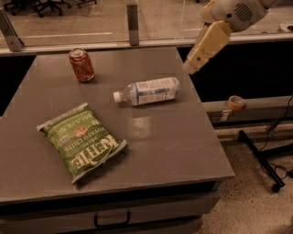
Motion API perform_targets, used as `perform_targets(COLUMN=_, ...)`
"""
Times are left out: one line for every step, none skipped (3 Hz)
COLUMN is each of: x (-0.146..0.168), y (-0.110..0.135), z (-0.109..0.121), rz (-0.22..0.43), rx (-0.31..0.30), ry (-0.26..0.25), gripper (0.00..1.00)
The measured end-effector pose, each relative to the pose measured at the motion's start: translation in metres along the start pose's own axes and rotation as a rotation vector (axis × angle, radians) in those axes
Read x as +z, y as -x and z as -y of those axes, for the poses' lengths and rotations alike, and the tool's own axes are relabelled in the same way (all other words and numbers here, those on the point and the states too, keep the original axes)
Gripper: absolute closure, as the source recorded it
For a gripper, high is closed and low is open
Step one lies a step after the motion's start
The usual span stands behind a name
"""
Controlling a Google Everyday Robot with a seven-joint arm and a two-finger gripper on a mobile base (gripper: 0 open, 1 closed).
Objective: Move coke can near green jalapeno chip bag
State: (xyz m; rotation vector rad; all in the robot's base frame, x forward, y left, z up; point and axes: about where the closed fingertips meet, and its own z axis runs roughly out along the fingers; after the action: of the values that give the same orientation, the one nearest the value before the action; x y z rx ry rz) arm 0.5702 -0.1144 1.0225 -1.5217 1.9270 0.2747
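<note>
Coke can [82, 65] upper left, gripper [191, 67] upper right — well apart.
We see the can upright on the grey table [174, 137], the green jalapeno chip bag [81, 140] lying flat at lower left, and a water bottle [147, 91] on its side at centre. Whether the gripper is released or clenched, we cannot tell.

I seem to be working in an office-like lab: rolling chairs [41, 5] at upper left behind a glass partition [155, 18], a grey work table [183, 151] with a drawer [112, 219], speckled floor [256, 205] at lower right, my gripper [191, 67] hanging upper right.
</note>
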Motion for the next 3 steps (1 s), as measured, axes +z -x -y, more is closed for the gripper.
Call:
perform_targets(x=0.046, y=0.03, z=0.021, rz=0.174, rx=0.089, ry=0.059, gripper=0.0)
perform_targets(x=0.086, y=0.057, z=0.017, rz=0.279, rx=0.105, ry=0.102, gripper=0.0)
perform_targets(x=0.091, y=0.061, z=0.016, rz=0.288, rx=0.105, ry=0.104, gripper=0.0)
